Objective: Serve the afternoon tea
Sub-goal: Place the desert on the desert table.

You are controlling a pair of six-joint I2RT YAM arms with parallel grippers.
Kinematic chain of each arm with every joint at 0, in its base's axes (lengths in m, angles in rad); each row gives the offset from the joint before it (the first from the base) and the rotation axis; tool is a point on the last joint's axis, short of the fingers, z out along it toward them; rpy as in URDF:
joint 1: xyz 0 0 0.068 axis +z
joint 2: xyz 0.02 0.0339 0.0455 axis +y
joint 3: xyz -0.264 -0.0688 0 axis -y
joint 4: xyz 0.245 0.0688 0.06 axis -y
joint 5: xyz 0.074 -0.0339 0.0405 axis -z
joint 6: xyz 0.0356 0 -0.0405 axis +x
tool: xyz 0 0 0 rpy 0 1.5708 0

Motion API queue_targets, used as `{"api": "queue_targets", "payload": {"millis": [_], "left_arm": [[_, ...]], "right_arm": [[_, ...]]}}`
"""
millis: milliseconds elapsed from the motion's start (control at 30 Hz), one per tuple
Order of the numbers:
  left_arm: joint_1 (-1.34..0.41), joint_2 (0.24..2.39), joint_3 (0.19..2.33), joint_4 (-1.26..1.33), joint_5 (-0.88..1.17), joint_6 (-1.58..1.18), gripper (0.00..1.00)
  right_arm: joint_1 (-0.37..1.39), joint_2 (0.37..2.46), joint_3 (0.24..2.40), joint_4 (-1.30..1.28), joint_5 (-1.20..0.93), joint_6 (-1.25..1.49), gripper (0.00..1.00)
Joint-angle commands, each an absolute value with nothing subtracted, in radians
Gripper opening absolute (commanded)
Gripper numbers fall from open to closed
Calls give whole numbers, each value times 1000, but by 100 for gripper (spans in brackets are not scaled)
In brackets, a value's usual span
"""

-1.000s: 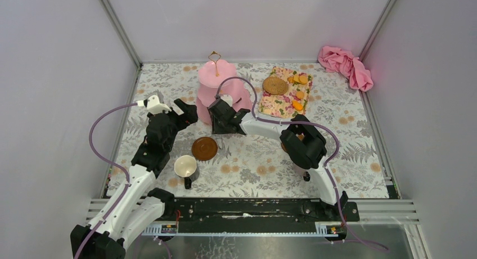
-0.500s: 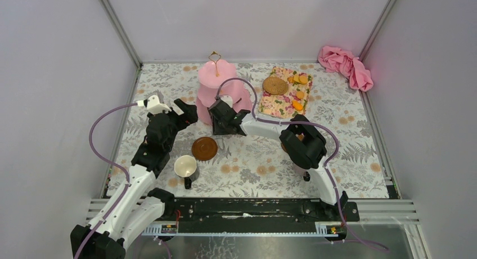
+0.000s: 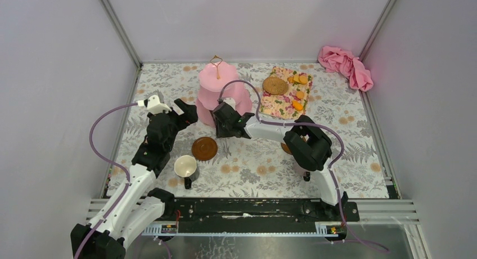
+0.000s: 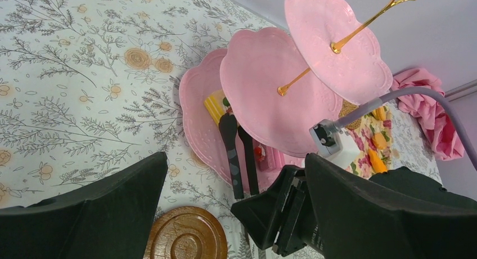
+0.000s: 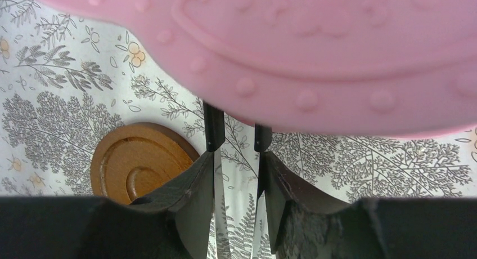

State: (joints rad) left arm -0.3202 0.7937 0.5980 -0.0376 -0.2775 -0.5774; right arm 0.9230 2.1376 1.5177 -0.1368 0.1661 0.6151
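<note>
1. Floral tabletop [image 3: 349,152] sits inside pale walls, with a pink cloth [image 3: 345,65] in the far right corner.
2. Stand [image 3: 219,90]: three pink tiers, upright, at the far centre.
3. Right gripper [image 5: 236,186]: jaws narrow, clamped on the black tongs [image 5: 214,126]. The tongs reach under the middle tier.
4. On the bottom tier, the tong tips lie just beside a yellow biscuit [image 4: 214,108].
5. Left gripper [image 3: 188,111]: jaws wide and holding nothing, left of the stand.
6. Saucer [image 3: 204,148]: flat on the tabletop, nearer than the stand and between the arms.
7. White mug [image 3: 185,166]: just beside that saucer, on its near left.
8. Round woven coaster and orange pieces [image 3: 298,93]: on the mat [image 3: 275,106], right of the stand.
</note>
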Motion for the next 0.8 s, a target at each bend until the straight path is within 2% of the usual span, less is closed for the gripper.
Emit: {"api": "queue_targets", "payload": {"millis": [0,767], "left_arm": [[-324,799,604,21,-299,-560,100],[-324,802,603,21,-301,-557,100]], "right_arm": [[929,2057,1492,-122,167,592,41],[963,1990,1463,-163,164,528,41]]}}
